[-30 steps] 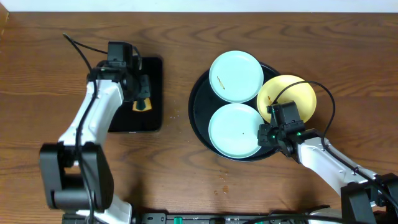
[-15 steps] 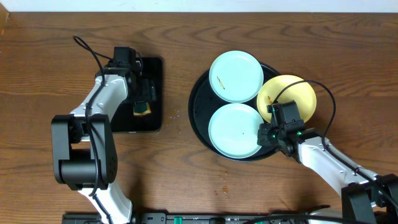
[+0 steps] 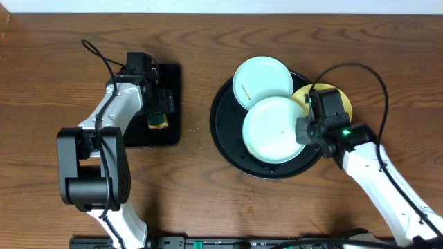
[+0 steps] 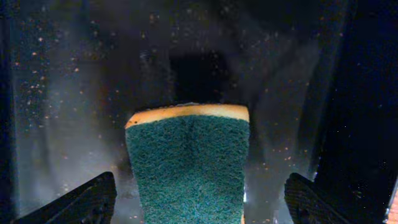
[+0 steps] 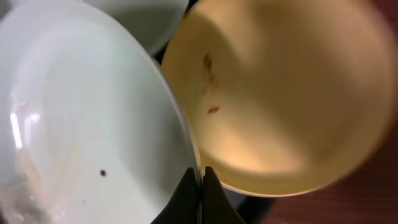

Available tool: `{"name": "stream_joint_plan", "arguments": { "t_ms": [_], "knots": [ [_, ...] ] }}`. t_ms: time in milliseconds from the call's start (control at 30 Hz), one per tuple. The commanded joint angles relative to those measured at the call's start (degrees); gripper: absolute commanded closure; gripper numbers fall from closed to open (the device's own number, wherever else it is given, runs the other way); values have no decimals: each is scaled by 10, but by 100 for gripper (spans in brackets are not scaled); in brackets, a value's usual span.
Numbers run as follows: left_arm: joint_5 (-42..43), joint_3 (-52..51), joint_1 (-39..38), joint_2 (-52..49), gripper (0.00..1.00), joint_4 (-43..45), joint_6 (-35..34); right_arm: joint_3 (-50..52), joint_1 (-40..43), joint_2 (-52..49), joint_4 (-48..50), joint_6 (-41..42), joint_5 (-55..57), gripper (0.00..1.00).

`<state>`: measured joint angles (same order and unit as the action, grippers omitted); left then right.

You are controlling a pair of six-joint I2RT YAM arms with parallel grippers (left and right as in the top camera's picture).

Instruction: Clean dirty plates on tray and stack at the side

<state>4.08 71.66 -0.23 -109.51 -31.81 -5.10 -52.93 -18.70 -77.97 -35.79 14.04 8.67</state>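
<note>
My right gripper (image 3: 303,131) is shut on the right rim of a pale mint plate (image 3: 275,129), which hangs tilted over the round black tray (image 3: 218,124). In the right wrist view my gripper (image 5: 200,186) pinches that plate (image 5: 93,124), which carries a small dark speck. A second mint plate (image 3: 261,79) with a brown smear lies at the tray's back. The yellow plate (image 5: 280,93), with brown smears, sits at the tray's right edge, mostly under my right arm in the overhead view. My left gripper (image 4: 196,208) is open, with a green and yellow sponge (image 4: 186,162) lying untouched between its fingers.
The sponge (image 3: 158,121) lies on a small rectangular black tray (image 3: 173,76) at the left, under my left gripper (image 3: 160,109). Bare wood tabletop (image 3: 194,194) spreads between the two trays and along the front. A few crumbs lie in front of the round tray.
My left gripper opened around the sponge on the rectangular tray. My right gripper lifted the near mint plate and carried it back and to the right, over the yellow plate's edge.
</note>
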Motion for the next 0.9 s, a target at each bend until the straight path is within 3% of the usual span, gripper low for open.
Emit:
{"name": "stream_joint_plan", "arguments": {
  "t_ms": [0,267,400,867],
  "knots": [
    [-7,-4,0,1,13,0,3,-44,-48,8,-10,-28,111,99],
    [-7,-4,0,1,12,0,3,-70,-194,8,-10,-90,399,99],
    [-7,-4,0,1,11,0,3,-70,-247,8,6,-90,475,99],
    [-7,-4,0,1,10,0,3,-70,-279,0,52,-87,515,99]
  ]
}}
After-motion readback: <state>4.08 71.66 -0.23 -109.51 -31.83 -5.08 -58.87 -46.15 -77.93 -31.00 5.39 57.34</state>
